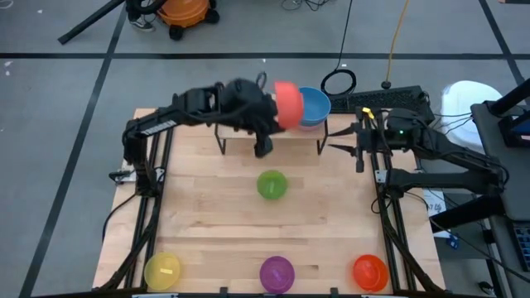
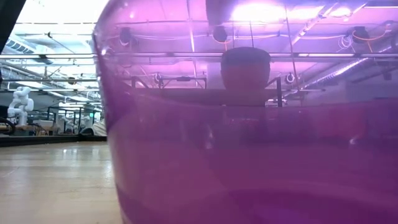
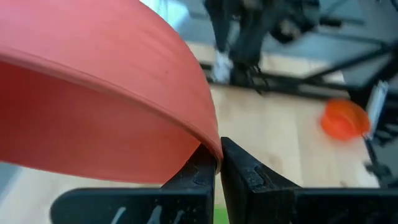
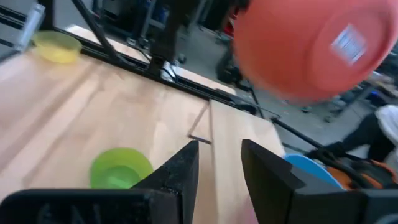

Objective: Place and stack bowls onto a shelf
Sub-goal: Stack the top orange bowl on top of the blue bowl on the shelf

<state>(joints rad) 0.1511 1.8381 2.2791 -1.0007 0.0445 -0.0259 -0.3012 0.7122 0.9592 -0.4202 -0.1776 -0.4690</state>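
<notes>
My left gripper is shut on a red bowl, held up in the air over the right part of the shelf. A blue bowl rests on the shelf just right of it. In the right wrist view the red bowl shows its underside with a label. My right gripper stands open beside the shelf's right end, holding nothing. A green bowl sits on the tabletop in front of the shelf. My left gripper pinches the red bowl's rim between its two fingers. The fingers come from the table's left, slanting a little downward. The bowl is lifted clear and tipped onto its side, its underside facing the table's right.
Along the table's near edge stand a yellow bowl, a purple bowl and an orange bowl. The purple bowl fills the low view. Only the green bowl lies between the shelf and these bowls.
</notes>
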